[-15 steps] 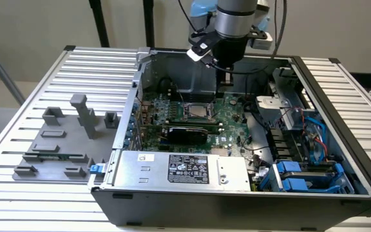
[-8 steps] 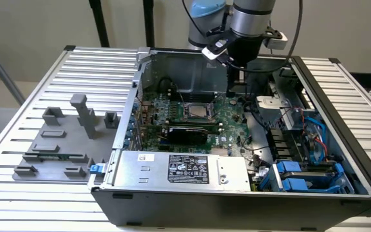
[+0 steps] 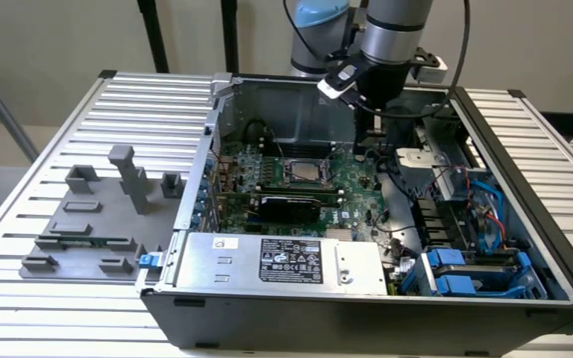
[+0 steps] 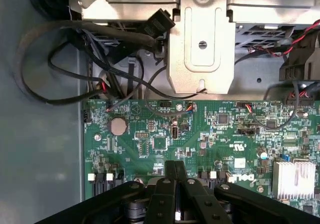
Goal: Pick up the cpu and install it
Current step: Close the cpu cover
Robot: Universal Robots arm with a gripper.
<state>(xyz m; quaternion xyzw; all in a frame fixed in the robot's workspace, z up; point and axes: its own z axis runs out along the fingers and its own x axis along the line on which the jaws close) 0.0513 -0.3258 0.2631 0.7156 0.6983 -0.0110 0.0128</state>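
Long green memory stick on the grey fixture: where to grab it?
Probably mid-length, pinching across the two long sides of the long narrow green memory stick, coming straight down from above. It lies low on the grey fixture, and raised blocks seem to flank its ends, leaving the long sides freest.

exterior view looks steeply down into the open computer case (image 3: pixel 366 322); wrist view, close, faces the shared motherboard (image 4: pixel 150 115).

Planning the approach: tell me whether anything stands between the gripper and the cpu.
Nothing visible does. The gripper, shut and empty, hangs above the motherboard; the cpu lies in its socket toward the exterior view's left, only low board parts between.
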